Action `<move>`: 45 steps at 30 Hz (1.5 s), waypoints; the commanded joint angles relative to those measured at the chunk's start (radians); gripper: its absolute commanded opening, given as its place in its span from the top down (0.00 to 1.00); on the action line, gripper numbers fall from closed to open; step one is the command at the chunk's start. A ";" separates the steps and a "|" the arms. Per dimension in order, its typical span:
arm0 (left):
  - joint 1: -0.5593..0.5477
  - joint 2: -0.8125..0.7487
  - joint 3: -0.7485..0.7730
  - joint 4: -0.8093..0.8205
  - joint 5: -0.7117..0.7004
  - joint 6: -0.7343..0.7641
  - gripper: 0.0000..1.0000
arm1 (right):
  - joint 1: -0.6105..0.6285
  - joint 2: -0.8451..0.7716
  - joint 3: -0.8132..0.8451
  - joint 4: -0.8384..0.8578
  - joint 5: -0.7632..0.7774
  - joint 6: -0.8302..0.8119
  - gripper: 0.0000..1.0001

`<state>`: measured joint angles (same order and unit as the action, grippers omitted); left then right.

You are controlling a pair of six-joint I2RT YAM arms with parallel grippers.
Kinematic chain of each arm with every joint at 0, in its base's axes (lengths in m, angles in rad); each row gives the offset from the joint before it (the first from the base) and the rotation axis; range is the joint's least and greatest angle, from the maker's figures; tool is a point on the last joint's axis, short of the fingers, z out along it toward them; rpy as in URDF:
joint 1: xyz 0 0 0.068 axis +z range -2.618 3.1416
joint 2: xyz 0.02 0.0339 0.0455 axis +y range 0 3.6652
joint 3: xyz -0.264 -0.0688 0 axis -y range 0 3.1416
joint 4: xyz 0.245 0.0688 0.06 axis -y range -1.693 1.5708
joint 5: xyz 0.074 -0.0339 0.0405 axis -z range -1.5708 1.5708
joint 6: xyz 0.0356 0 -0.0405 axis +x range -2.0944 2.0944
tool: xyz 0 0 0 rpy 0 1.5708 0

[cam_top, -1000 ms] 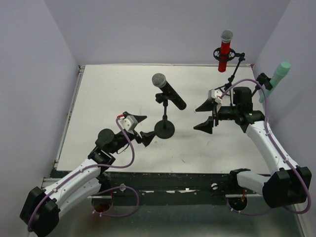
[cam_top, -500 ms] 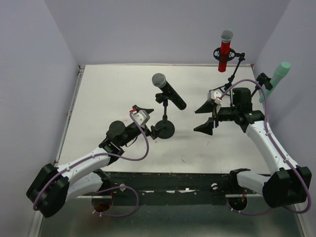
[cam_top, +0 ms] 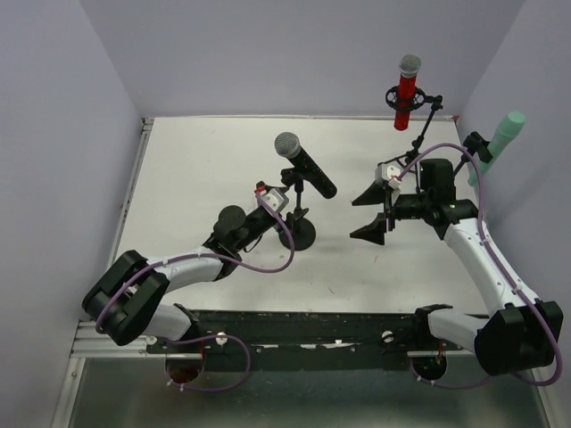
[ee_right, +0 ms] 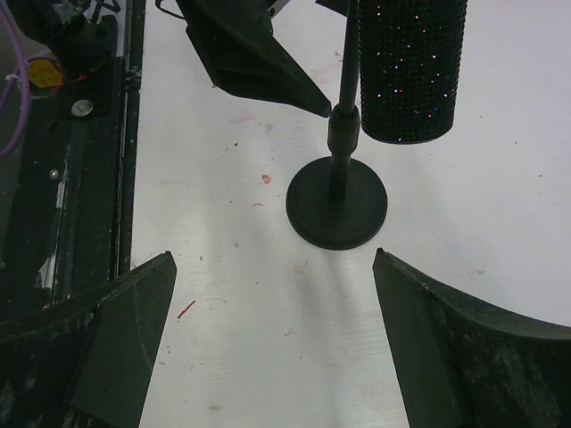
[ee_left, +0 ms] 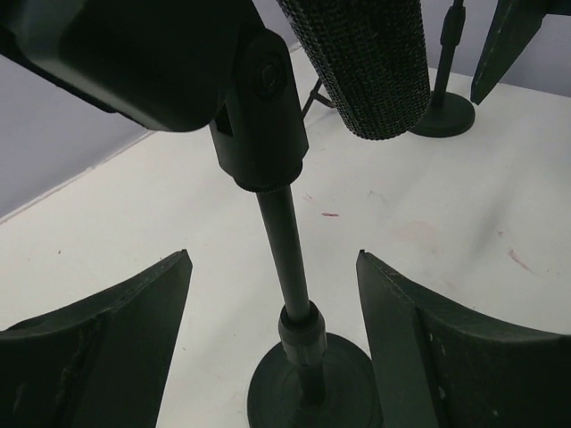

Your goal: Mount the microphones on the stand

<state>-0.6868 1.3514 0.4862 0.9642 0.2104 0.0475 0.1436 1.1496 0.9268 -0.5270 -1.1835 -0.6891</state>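
The black microphone [cam_top: 304, 167] with its silver mesh head sits tilted in the clip of a small black stand [cam_top: 298, 234] at mid-table. My left gripper [cam_top: 290, 223] is open, with one finger on each side of the stand's pole [ee_left: 287, 250] well above the base [ee_left: 312, 385], and there are gaps on both sides. The microphone's body [ee_left: 368, 67] hangs overhead there. My right gripper [cam_top: 370, 212] is open and empty, right of the stand and facing its base [ee_right: 337, 203]. The red microphone [cam_top: 408, 89] and the mint-green microphone [cam_top: 500, 143] are held up at the back right.
A second stand's round base [ee_left: 442, 116] stands farther back on the white table [cam_top: 196, 169]. Purple-grey walls close in the back and both sides. A black rail [ee_right: 80, 134] with cables runs along the near edge.
My left arm has reached forward and right, so its fingers now straddle the stand's pole, and they have narrowed a little. The right arm has not moved.
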 commanded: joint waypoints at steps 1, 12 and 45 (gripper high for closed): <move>0.004 0.029 0.028 0.099 -0.049 -0.001 0.21 | -0.001 -0.008 0.026 -0.037 -0.038 -0.020 0.00; 0.003 0.068 0.072 0.108 -0.071 0.018 0.39 | -0.001 0.004 0.024 -0.039 -0.038 -0.020 0.00; 0.584 -0.034 0.218 0.062 -0.069 -0.182 1.00 | -0.002 0.010 0.021 -0.028 -0.024 -0.003 0.00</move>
<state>-0.2466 1.2716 0.5747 0.9329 0.1604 -0.0425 0.1436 1.1557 0.9276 -0.5446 -1.1950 -0.6895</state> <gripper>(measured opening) 0.064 0.995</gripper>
